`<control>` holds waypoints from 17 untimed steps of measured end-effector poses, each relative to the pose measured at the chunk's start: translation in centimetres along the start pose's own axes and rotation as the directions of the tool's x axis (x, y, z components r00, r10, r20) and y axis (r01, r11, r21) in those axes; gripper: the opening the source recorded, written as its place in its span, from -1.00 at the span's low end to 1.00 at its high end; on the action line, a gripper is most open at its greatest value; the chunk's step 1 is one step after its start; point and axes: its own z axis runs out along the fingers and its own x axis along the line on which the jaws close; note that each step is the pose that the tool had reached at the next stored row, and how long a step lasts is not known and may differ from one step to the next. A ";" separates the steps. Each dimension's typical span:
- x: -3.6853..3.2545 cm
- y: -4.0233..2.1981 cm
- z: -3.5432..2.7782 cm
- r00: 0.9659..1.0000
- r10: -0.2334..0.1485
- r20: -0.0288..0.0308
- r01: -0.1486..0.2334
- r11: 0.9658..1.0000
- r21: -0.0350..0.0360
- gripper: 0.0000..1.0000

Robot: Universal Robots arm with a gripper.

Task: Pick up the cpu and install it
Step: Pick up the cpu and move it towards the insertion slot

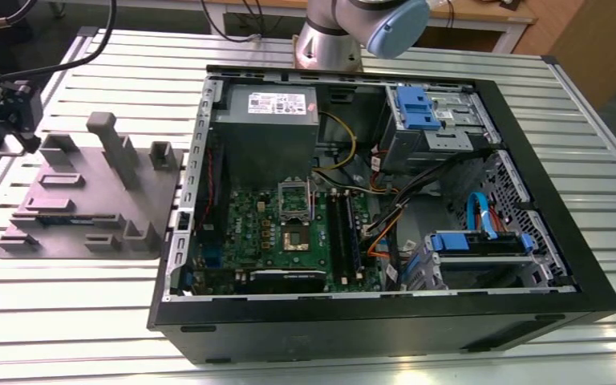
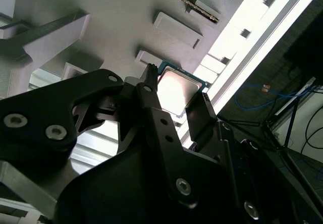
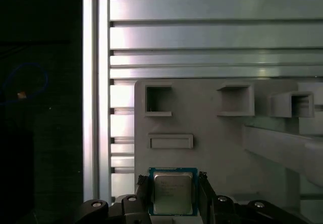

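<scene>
Just one cpu (image 3: pixel 172 193) beside one tool (image 3: pixel 172 179)

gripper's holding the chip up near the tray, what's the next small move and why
Probably carry the chip gently towards the socket in the PC. In both wrist views its fingers stand on either side of the chip, which is held clear of the grey tray and sits centred between them. No gap seems to remain at either edge, so it looks lined up and already pinched.
</scene>
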 end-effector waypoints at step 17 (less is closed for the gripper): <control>0.01 0.05 -1.72 1.000 0.000 0.000 0.000 1.000 0.000 -0.06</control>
